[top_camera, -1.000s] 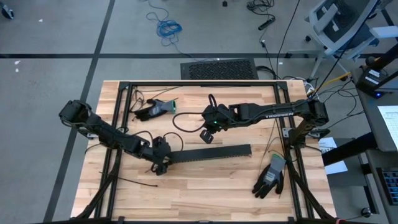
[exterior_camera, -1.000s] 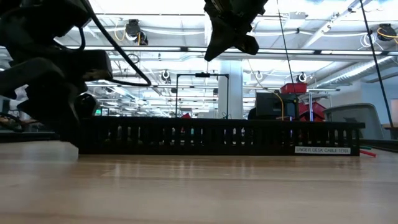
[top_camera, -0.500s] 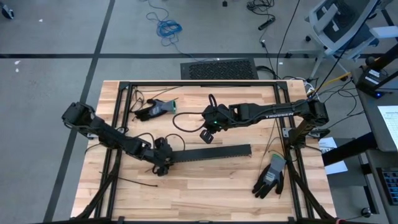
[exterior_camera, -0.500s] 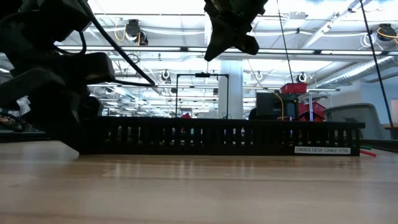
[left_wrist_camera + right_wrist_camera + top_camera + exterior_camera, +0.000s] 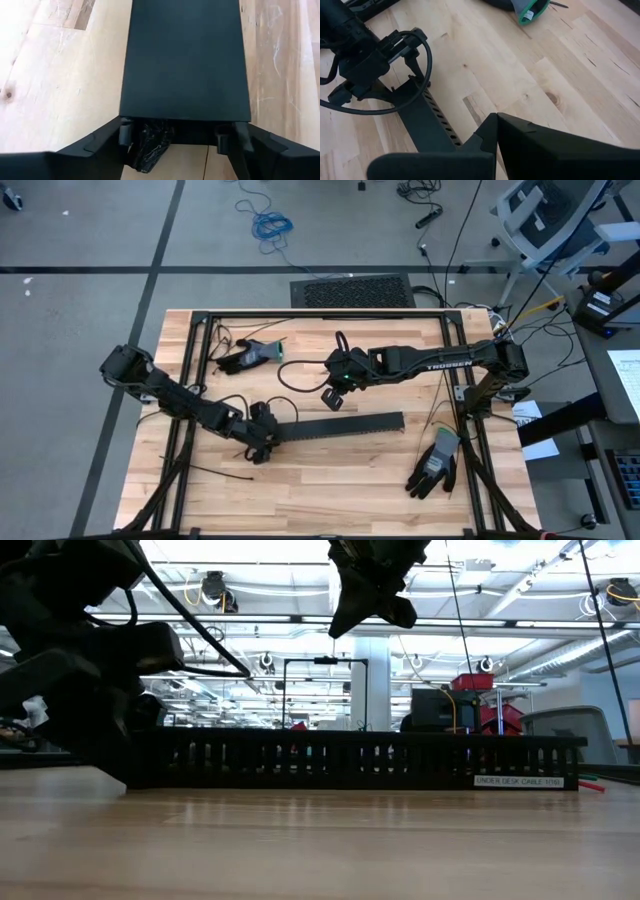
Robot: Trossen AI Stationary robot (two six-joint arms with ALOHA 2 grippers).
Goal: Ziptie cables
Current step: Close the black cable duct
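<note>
A long black slotted cable tray (image 5: 335, 425) lies flat across the table's middle. My left gripper (image 5: 262, 437) is low at the tray's left end (image 5: 185, 112), open, with one finger at each corner. My right gripper (image 5: 335, 393) hangs well above the table beyond the tray's far side, shut and empty (image 5: 368, 595). Of the cables I see only thin red and green strands (image 5: 592, 783) by the tray's right end. The rest of the bundle does not show. My left gripper comes slanting steeply down from the table's left, along the tray. Its fingers (image 5: 125, 135) stand at the corners of the tray's left end. The tray's top hides the spot, so I cannot tell whether they touch it.
A dark glove with a green cuff (image 5: 250, 355) lies far left, and a second glove (image 5: 435, 462) near right. A thin black plastic strip (image 5: 215, 473) lies near the left front. A black wire loop (image 5: 290, 375) lies beside my right gripper. A black frame (image 5: 320, 315) borders the table.
My left gripper has moved down a little, closing on the tray's left end. The tray has stayed where it was, and my right arm has kept still.
</note>
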